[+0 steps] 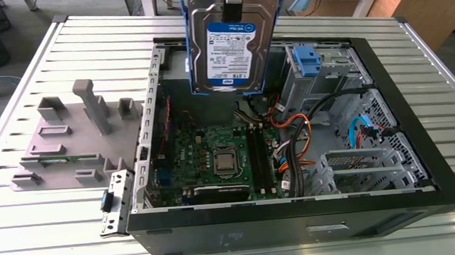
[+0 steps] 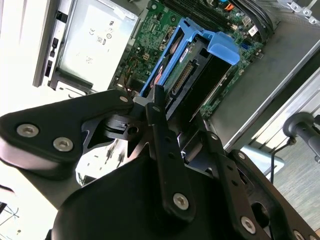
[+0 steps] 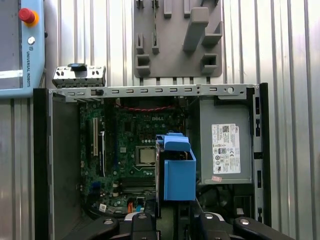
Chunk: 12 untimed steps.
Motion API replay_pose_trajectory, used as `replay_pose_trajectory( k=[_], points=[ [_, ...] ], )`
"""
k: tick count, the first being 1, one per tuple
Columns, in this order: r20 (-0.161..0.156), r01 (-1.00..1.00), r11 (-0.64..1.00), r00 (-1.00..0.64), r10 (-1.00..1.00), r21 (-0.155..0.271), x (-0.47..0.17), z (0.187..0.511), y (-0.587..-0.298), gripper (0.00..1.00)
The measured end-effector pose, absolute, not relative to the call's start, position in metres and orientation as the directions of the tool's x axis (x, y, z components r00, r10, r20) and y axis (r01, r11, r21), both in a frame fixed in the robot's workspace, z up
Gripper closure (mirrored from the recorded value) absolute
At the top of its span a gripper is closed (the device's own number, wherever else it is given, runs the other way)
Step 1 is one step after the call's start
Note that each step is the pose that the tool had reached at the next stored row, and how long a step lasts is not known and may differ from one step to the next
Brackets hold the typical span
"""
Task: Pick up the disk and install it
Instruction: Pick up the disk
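- Second wrist view: the black metal gripper point(image 2: 180, 112), with its bolted linkage arms, lies nearest the lens and hides much of what is beneath it. Its jaws are narrowed onto the near end of the disk point(image 2: 187, 75), a flat silver-grey hard drive in a blue plastic carrier frame, seen edge-on. One slim black finger point(image 2: 159, 107) lies along one face, and the opposite fingertip is hidden behind the frame. Beyond the disk lie the green motherboard point(image 2: 150, 42) and the grey power-supply box point(image 2: 95, 40) with its white sticker, both partly cut off.
- First wrist view: the gripper point(image 3: 172, 220) sits closest, cut off by the picture's edge. The disk point(image 3: 179, 172) reaches away from it, again edge-on, over the open black computer case point(image 3: 150, 91), between the motherboard point(image 3: 130, 145) and the power-supply box point(image 3: 225, 145). Outside the case, a grey fixture plate point(image 3: 175, 45) with upright posts rests on the ribbed aluminium table point(image 3: 290, 50). A grey-blue pendant point(image 3: 20, 60) with a red button is cut off.
- Exterior view: the computer case point(image 1: 296, 218) has its black wall nearest. The disk point(image 1: 229, 50) hangs upright above the case's far part, clear of the motherboard point(image 1: 221, 157), with its label toward the camera. The gripper point(image 1: 236, 8) clamps its top middle, its body cut off. The disk hides the interior behind it.
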<state>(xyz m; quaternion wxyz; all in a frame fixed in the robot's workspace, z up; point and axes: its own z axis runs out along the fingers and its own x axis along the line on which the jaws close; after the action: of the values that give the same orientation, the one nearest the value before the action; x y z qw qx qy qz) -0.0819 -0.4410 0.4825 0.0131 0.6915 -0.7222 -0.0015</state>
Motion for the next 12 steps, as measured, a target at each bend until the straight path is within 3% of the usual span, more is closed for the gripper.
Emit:
replay_pose_trajectory(
  k=[12],
  points=[
    [0.017, -0.999, 0.044, -0.043, -0.999, 0.020, -0.0749, 0.4825, -0.4410, 0.65]
  ],
)
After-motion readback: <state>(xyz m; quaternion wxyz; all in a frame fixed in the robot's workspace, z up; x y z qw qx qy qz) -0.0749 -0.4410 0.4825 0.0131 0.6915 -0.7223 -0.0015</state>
